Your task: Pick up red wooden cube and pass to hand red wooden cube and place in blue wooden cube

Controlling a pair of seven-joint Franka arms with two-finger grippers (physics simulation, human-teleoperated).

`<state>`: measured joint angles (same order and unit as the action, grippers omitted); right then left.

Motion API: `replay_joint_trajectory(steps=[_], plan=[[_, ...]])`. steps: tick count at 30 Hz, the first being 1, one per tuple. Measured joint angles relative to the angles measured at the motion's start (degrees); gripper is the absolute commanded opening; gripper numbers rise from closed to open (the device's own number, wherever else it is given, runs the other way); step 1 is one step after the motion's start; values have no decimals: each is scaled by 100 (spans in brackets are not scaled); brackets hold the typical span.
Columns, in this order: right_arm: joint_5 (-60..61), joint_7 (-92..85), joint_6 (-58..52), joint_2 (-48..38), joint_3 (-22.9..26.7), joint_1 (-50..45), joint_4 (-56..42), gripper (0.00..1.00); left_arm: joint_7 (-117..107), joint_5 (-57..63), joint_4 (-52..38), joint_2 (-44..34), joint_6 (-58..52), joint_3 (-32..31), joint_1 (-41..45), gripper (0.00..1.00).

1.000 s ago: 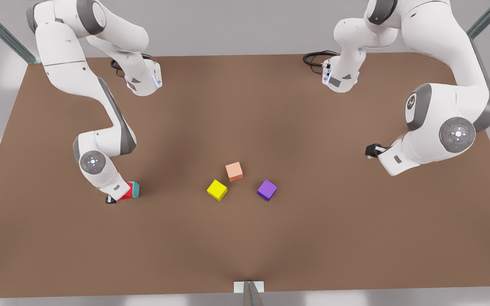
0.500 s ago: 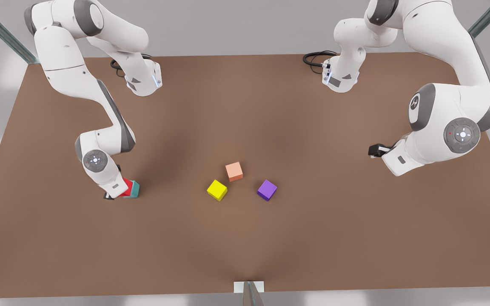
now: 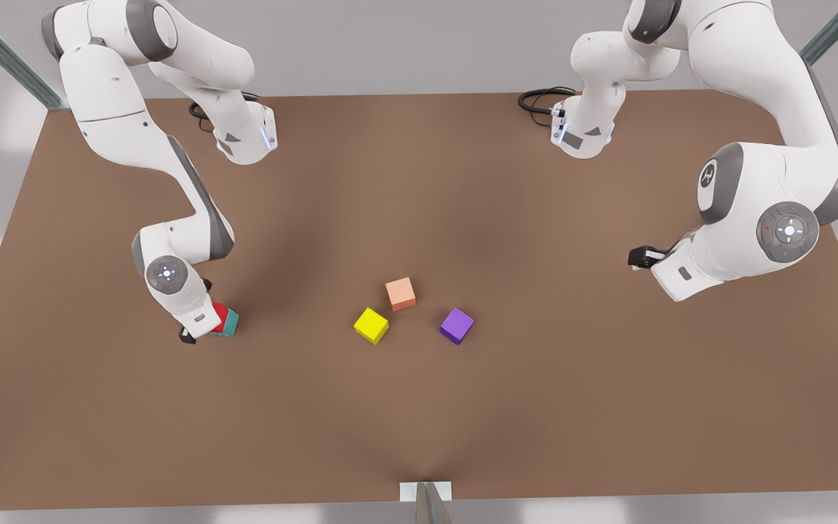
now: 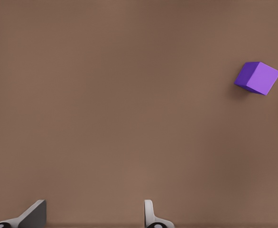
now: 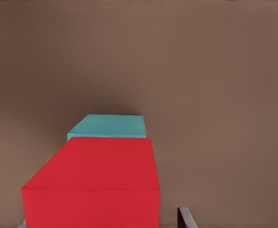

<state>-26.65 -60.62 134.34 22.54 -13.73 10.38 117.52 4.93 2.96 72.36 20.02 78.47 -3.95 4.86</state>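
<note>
My right gripper [image 3: 197, 329]: low near the table's [image 3: 419, 422] edge on the front view's left, open around the red wooden cube [image 3: 220, 316].
Red wooden cube: between my fingers, over the blue wooden cube [image 3: 230, 322]; from my right wrist the red [image 5: 94, 183] covers most of the teal [image 5: 109, 126].
My left gripper [image 3: 641, 256]: waiting above the table near the edge on the front view's right, fingers [image 4: 151, 216] spread wide, holding nothing.
Mid-table: salmon cube [image 3: 400, 293], yellow cube [image 3: 371, 324] and purple cube [image 3: 456, 324] clustered, well apart from my grippers.
</note>
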Motion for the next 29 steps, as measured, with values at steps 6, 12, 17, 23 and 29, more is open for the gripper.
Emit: replay_joint_trajectory(steps=[6,12,17,23,29], plan=[[189,59,-265,-165,-166,9,-143,100,-6,2,2,0,-39,0,-2,100],[953,21,-1344,-527,-606,-19,-1164,100,-5,23,0,0,-83,1,-15,100],[1548,768,-2583,-179,-585,-68,-2851,100,3,32,-66,37,-87,12,-157,100],[1843,2135,-4745,-483,-223,413,-4579,100,9,27,-81,52,-99,1,-196,100],[2145,3105,-5330,-987,-197,582,-3943,100,12,10,-69,128,-318,-66,-159,100]])
